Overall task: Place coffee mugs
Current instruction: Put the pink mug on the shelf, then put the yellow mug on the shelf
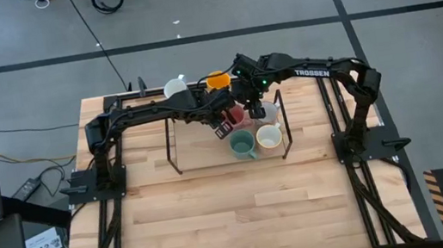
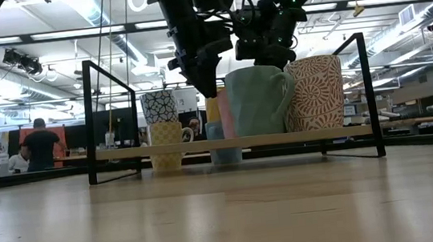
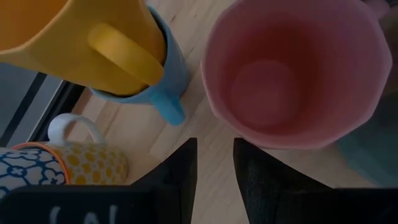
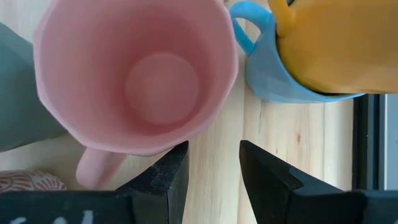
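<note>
Item 1, pink mug (image 3: 292, 71): stood upright and empty on the wooden shelf (image 2: 123, 154) of a black rack (image 1: 170, 144) on the worktop (image 1: 242, 208), mouth up. The green mug (image 1: 242, 144) and a cream mug (image 1: 269, 137) stood just beside it toward the front; a blue mug (image 4: 273, 74) with an orange mug (image 4: 329, 37) nested in it stood just beside it toward the back. A yellow-patterned mug (image 3: 93, 165) and a white mug (image 1: 175, 87) sat farther to the left.

Item 2, left tool (image 3: 214, 155): hung just above the pink mug's rim, the mug lying directly ahead of its fingertips. Fingers slightly spread, a narrow gap between them, holding and touching nothing.

Item 3, right tool (image 4: 214, 158): hung over the same mug from the opposite side, beside the handle (image 4: 99, 171), which stuck out toward that tool. Fingers spread a little wider, holding nothing.

Item 4, judgement: both arms were about equally near. The right tool seemed better placed, since the rim wall lay almost between its fingers, though 2 tools so close risked a collision.
</note>
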You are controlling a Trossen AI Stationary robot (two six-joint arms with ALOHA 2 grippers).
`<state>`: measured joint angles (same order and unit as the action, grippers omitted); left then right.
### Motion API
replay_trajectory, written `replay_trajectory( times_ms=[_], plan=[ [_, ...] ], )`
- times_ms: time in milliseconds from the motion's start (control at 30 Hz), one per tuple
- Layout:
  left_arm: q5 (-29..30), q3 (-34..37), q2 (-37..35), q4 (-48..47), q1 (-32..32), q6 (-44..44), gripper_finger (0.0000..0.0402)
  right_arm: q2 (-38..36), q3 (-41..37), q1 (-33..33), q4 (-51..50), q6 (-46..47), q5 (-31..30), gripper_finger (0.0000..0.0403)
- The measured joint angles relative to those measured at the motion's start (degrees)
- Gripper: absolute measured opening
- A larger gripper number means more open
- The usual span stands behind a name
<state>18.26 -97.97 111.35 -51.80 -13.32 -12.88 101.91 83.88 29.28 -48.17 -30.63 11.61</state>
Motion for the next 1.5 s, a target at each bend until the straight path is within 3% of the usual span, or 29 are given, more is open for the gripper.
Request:
replay_trajectory(
  times_ms=[567,1000,1100,1267,1500],
  plan=[
    [-0.02,-0.02,-4.03,-3.03,-0.65,5.28,0.0111,-0.73,0.09,2.17,3.09,0.01,-0.11,0.0149],
    [-0.89,-0.02,-11.22,-7.11,-7.65,17.51,0.0111,-5.73,0.09,3.99,11.78,-0.44,-4.92,0.0149],
    [-4.17,-0.06,-13.55,-7.99,-10.15,20.88,0.0111,-5.70,0.09,4.45,15.61,-0.44,-4.67,0.0149],
    [-14.78,-0.07,-16.75,-10.41,-15.56,24.71,0.0111,-5.55,0.09,4.68,19.81,-1.69,-3.85,0.0149],
    [-27.23,-0.07,-17.84,-10.96,-22.25,27.36,0.0111,-5.53,0.07,4.90,20.84,-4.13,2.95,0.0149]
  ],
)
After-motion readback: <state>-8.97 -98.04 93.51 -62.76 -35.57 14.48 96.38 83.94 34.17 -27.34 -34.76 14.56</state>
